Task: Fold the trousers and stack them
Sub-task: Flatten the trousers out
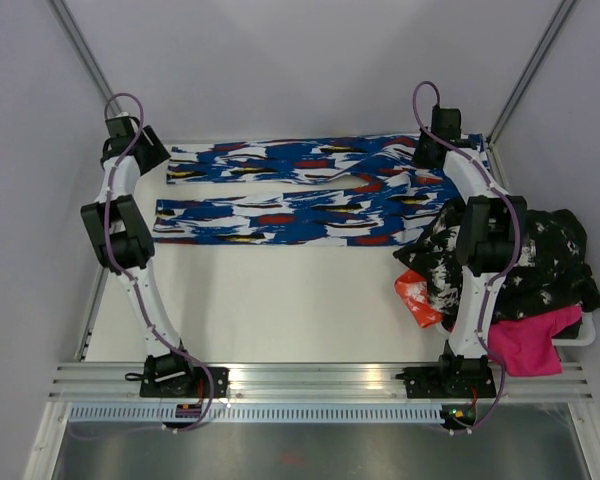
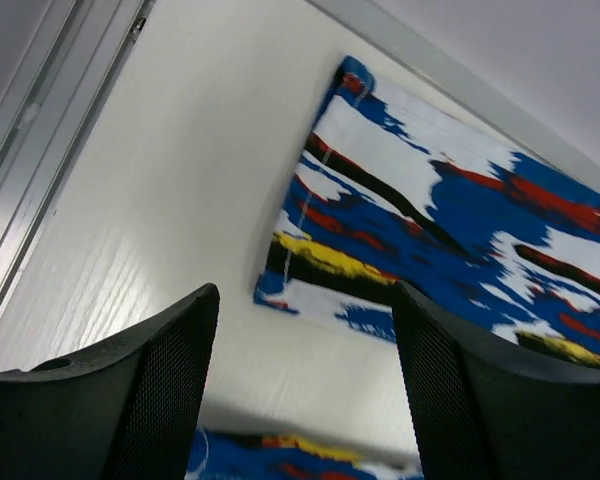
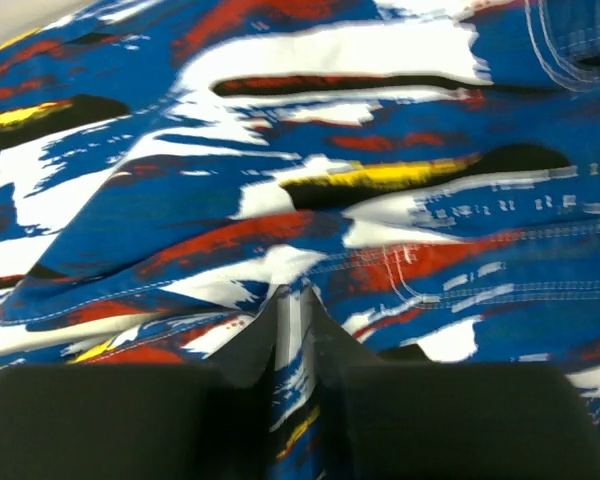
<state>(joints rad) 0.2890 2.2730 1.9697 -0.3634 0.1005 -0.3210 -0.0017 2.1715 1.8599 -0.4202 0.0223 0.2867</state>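
The trousers [image 1: 310, 195], royal blue with white, red, black and yellow splashes, lie flat across the far part of the table, both legs pointing left. My left gripper [image 1: 152, 152] hovers at the far left by the leg ends. In the left wrist view it [image 2: 305, 300] stands open with nothing between its fingers. One leg's hem [image 2: 430, 230] lies ahead of it, and a strip of the other leg [image 2: 280, 455] shows below. My right gripper [image 1: 427, 152] is at the waist end on the right. It [image 3: 295, 300] is shut on a pinched fold of the trousers [image 3: 310, 190].
A heap of other clothes sits at the right: a black-and-white garment [image 1: 525, 250], a pink one [image 1: 525, 345] and an orange-red piece [image 1: 417, 297], partly on a white tray [image 1: 583, 338]. A metal rail [image 1: 320, 380] runs along the near edge. Walls close in on three sides.
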